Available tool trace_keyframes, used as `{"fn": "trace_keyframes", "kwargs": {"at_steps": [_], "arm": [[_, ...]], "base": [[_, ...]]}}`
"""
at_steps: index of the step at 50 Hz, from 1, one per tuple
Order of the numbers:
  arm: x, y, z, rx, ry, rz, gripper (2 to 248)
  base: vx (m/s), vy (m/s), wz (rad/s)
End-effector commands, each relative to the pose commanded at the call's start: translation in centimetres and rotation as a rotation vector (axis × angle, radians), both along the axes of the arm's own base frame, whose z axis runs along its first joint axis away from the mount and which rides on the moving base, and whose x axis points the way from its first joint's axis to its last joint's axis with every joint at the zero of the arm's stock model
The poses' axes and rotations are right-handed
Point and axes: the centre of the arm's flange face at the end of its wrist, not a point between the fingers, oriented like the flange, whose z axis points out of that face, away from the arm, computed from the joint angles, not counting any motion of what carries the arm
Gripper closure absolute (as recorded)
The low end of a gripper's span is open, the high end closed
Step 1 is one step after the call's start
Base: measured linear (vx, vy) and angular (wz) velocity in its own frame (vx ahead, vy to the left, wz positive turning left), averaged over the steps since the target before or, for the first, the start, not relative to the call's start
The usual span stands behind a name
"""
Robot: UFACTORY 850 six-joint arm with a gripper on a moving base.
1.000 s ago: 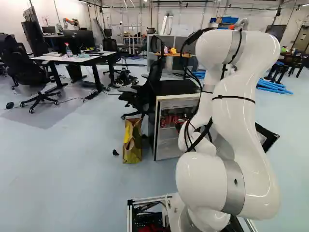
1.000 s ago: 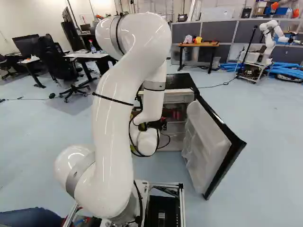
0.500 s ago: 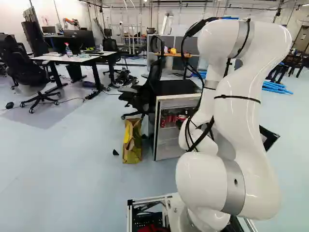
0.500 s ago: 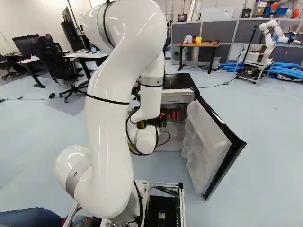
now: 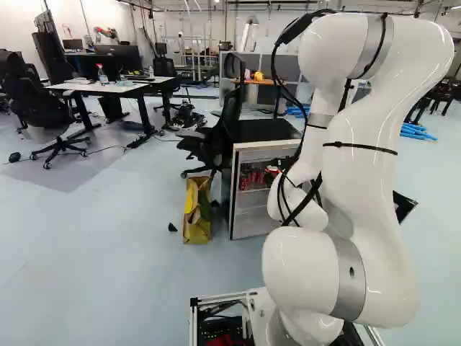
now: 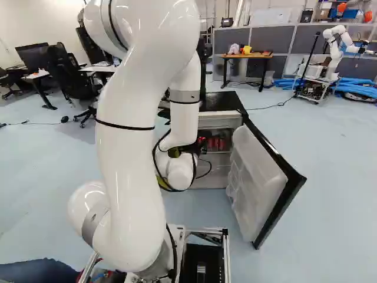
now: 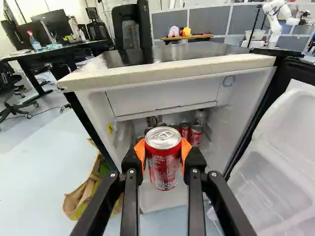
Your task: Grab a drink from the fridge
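In the left base view my gripper (image 5: pixel 274 177) is small and partly hidden by the arm, at the front of the open fridge (image 5: pixel 252 222). The wrist view shows the gripper (image 7: pixel 163 156) shut on a red can (image 7: pixel 163 169), one orange pad on each side of it. The can is upright, its silver lid showing, in front of the fridge's opening. Behind it, more red cans (image 7: pixel 196 135) stand inside the fridge (image 7: pixel 172 71). The fridge door (image 6: pixel 259 183) stands open to the right.
A paper bag (image 5: pixel 197 210) stands on the floor left of the fridge, with an office chair (image 5: pixel 216 137) behind. Desks (image 5: pixel 108 89) are farther left. Another robot (image 6: pixel 334 50) stands at the far right. A small wooden table (image 6: pixel 246 56) is behind the fridge.
The arm has moved, its upper part shifting right in the left base view and left in the right base view. The gripper has risen with the can. The base and fridge have not moved.
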Motion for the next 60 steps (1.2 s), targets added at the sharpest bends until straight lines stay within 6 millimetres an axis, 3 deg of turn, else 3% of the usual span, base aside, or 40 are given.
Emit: {"fn": "trace_keyframes", "kwargs": {"at_steps": [60], "arm": [[0.5,-0.1,4.8,-0.050,-0.030,0.009,158]], "base": [[0.000,0.000,0.000]]}}
